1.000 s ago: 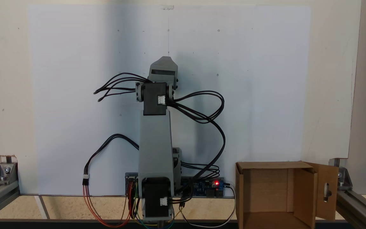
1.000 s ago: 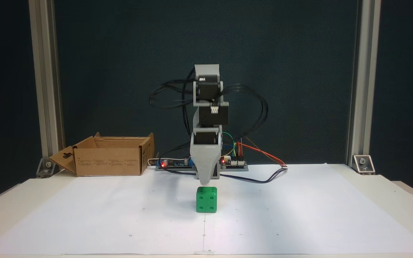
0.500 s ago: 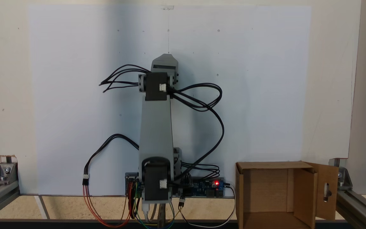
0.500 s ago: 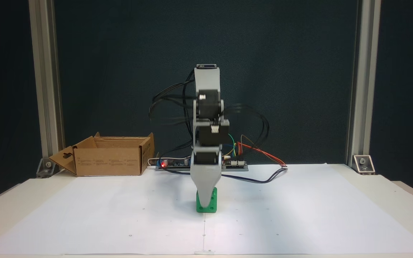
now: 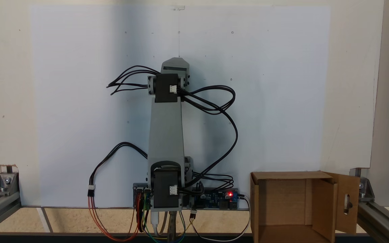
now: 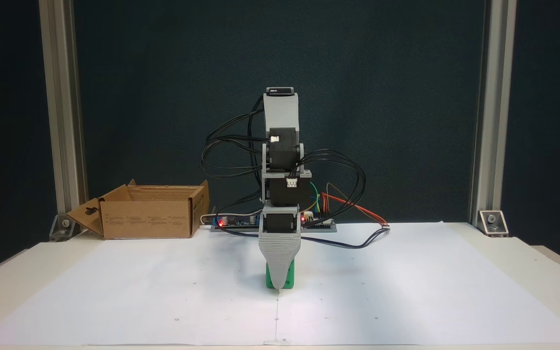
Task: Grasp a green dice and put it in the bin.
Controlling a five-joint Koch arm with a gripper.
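Note:
The green dice point(image 6: 290, 280) sits on the white paper in front of the arm's base, and only its side edges show. My grey gripper point(image 6: 278, 285) points straight down over it. The front jaw covers most of the dice's near face, its tip almost at the paper. The other jaw is hidden behind it, so I cannot tell how far the jaws stand apart. From above, the gripper point(image 5: 175, 65) is seen end-on beyond the wrist motor, and the dice is hidden under it. The bin, a brown cardboard box point(image 6: 148, 218), stands open at the back left, and is at the lower right point(image 5: 284, 175) in the view from above.
Circuit boards point(image 6: 316, 221) with a red light and loose cables point(image 6: 358, 243) lie at the arm's base. Aluminium posts point(image 6: 61, 121) stand at the back corners. The white paper sheet point(image 6: 406, 291) covers the table to both sides.
The arm has reached forward and lowered. The gripper came down from just above the dice to around it, and its front jaw now covers the dice's face.

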